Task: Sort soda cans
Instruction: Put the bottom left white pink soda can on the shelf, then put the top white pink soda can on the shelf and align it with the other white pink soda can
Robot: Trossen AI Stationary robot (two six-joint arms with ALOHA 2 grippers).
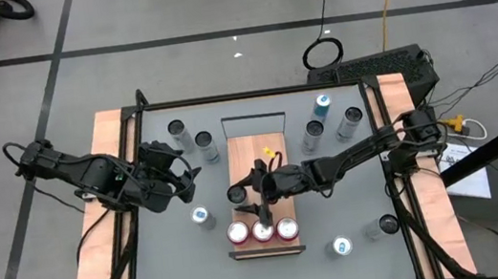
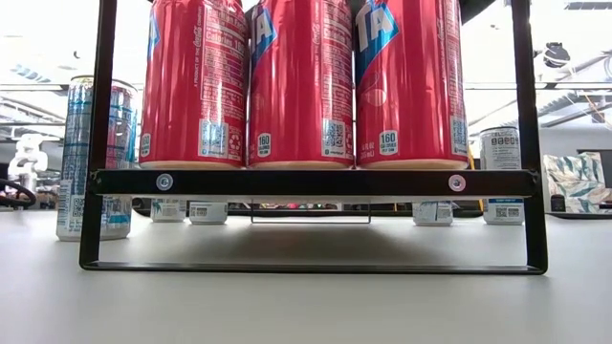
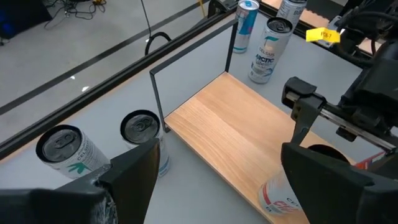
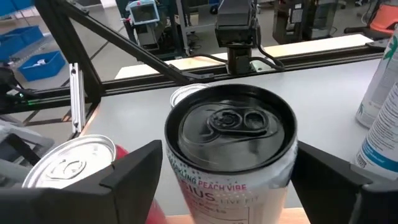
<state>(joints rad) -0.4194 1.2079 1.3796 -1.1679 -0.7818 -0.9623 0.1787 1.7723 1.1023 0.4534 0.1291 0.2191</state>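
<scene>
- Now the right gripper (image 1: pixel 252 195) is over the wooden shelf (image 1: pixel 246 154), and a silver can (image 4: pixel 231 149) with a dark top stands right between its two fingers.
- Its fingers are spread wide, one on each side of the can. From the wrist view a gap shows on both sides, so it looks let go, not squeezed.
- That can stands straight up, its long way pointing up and down, just behind the row of three red cans (image 1: pixel 262 231) at the front edge of the shelf.
- So the right gripper must pull straight back or lift up. A sideways move could knock the can into the red ones.
- Over to the side, the left gripper (image 1: pixel 175 175) hangs with its fingers wide apart and nothing in them.
- Two silver cans (image 3: pixel 142 134) stand upright just ahead of it, beside the shelf post. The left arm is the nearer one for those.
- More cans wait far from both hands: a blue can (image 1: pixel 323 107) and two silver ones past the shelf on the right arm's side.
</scene>
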